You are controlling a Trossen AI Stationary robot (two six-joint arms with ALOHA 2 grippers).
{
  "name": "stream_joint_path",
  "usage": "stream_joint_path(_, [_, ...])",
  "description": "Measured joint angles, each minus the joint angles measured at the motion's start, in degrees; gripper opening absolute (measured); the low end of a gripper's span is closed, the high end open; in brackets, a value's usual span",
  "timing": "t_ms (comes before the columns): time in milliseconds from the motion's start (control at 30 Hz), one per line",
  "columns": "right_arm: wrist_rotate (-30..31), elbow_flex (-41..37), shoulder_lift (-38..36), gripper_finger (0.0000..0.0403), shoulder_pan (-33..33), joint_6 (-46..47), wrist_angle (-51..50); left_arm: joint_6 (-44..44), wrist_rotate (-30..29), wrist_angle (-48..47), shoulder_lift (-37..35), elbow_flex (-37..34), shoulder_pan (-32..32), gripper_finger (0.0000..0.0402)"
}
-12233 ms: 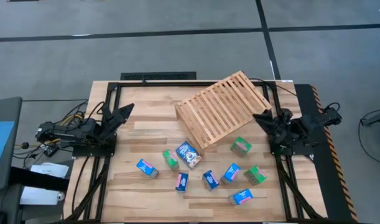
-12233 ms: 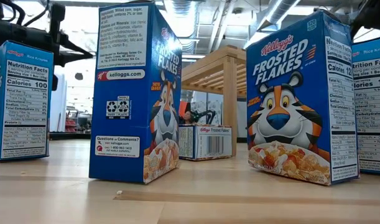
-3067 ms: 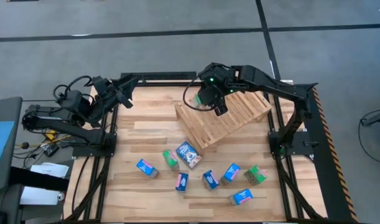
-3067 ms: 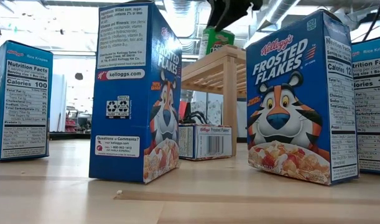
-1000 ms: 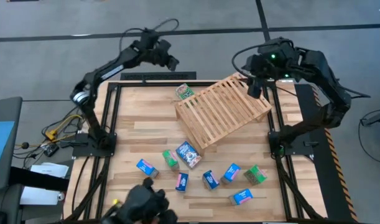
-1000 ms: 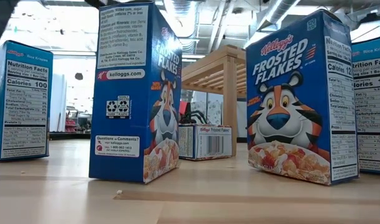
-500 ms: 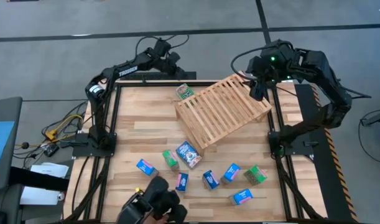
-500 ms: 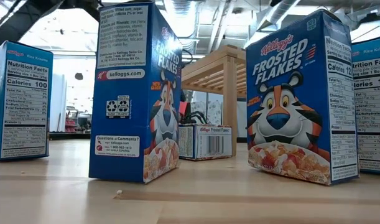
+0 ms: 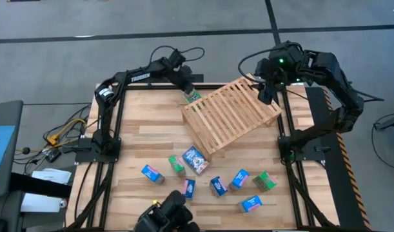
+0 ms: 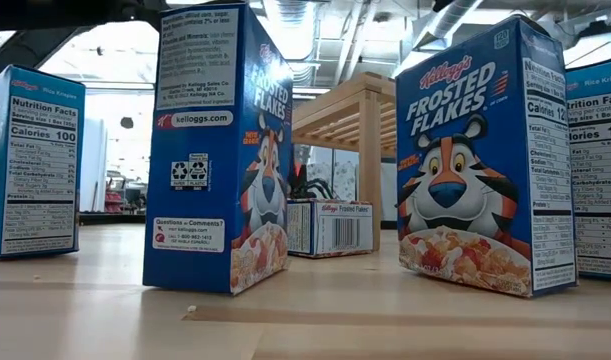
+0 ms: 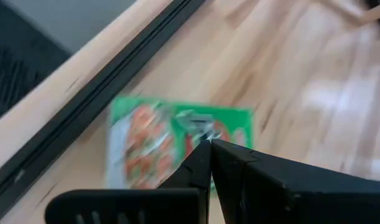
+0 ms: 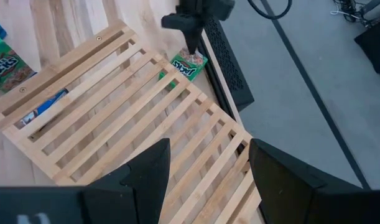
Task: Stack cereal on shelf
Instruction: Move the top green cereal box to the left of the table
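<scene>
A green cereal box point(image 9: 193, 97) lies flat on the table by the far left corner of the slatted wooden shelf point(image 9: 230, 115), close to the far rail. My left gripper point(image 9: 189, 86) is shut, and its tips point(image 11: 209, 144) point slantwise down at the box's printed face point(image 11: 152, 143). My right gripper point(image 9: 267, 91) hangs open above the shelf's far right corner, holding nothing. Several more blue and green boxes point(image 9: 195, 159) stand or lie near the front edge. The low view shows blue boxes point(image 10: 465, 160). My left gripper's shut fingertips point(image 12: 192, 51) stand right at the green box's upper face point(image 12: 188, 66), coming from above and from the far side. I cannot tell whether they touch it. The box lies flat on the table.
The black frame rail point(image 9: 164, 78) runs along the far edge, right behind the green box. A dark object point(image 9: 167, 218) shows at the near edge. Bare planks point(image 9: 145, 135) lie between the shelf and the row of boxes.
My left gripper has come down from beyond the far rail toward the green box, tipping further downward and staying shut. The green box has kept its place. The dark object at the near edge has shifted to the right.
</scene>
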Motion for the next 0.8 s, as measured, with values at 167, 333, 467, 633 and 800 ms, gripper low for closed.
stream_joint_path(167, [0.0, 0.0, 0.0, 0.0244, 0.0, 0.0, 0.0, -1.4, -3.0, 2.0, 0.7, 0.1, -0.5, 0.0000])
stream_joint_path(333, [-0.1, 0.0, 0.0, 0.0244, 0.0, 0.0, 0.0, -4.0, -1.4, 4.2, 1.9, -1.0, 0.4, 0.0000])
stream_joint_path(467, [-0.1, 0.0, 0.0, 0.0244, 0.0, 0.0, -0.1, -5.3, -1.5, 5.7, 1.9, -3.5, 0.2, 0.0000])
stream_joint_path(633, [-0.1, 0.0, 0.0, 0.0244, 0.0, 0.0, -0.1, -6.6, -0.4, 7.0, 1.9, -6.0, 0.3, 0.0000])
stream_joint_path(800, [-0.2, 0.0, 0.0, 0.0244, 0.0, 0.0, -0.1, -7.2, -1.4, 5.4, 1.8, -7.3, 0.2, 0.0000])
